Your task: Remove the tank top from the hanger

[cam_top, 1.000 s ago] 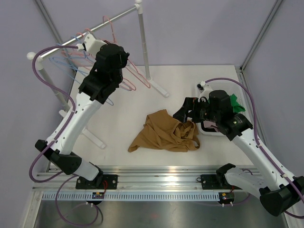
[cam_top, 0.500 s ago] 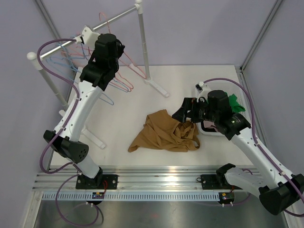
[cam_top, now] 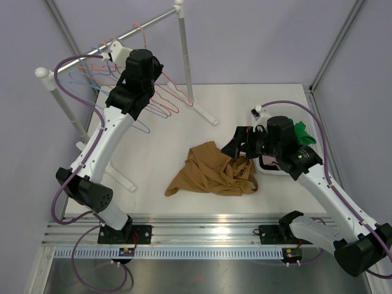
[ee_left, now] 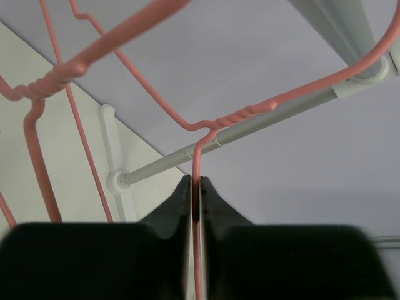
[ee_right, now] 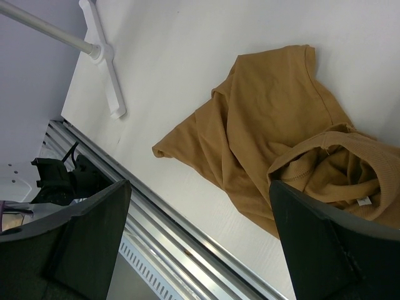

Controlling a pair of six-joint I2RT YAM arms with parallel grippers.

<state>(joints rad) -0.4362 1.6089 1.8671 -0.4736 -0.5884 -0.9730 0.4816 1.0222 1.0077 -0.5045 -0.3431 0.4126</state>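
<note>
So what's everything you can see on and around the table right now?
Tank top: one, mustard brown, crumpled mid-table, off any hanger.
Pink hangers: several, on the rack's rail.
Blue hangers: a few, same rail.
Rack: one, white, back left.
Tray: one, white, right side, mostly hidden by the right arm.
Green cloth: one, in the tray.
Table: one, white.
Left gripper: black, shut on a pink hanger's wire.
Right gripper: black, open, above the tank top.
</note>
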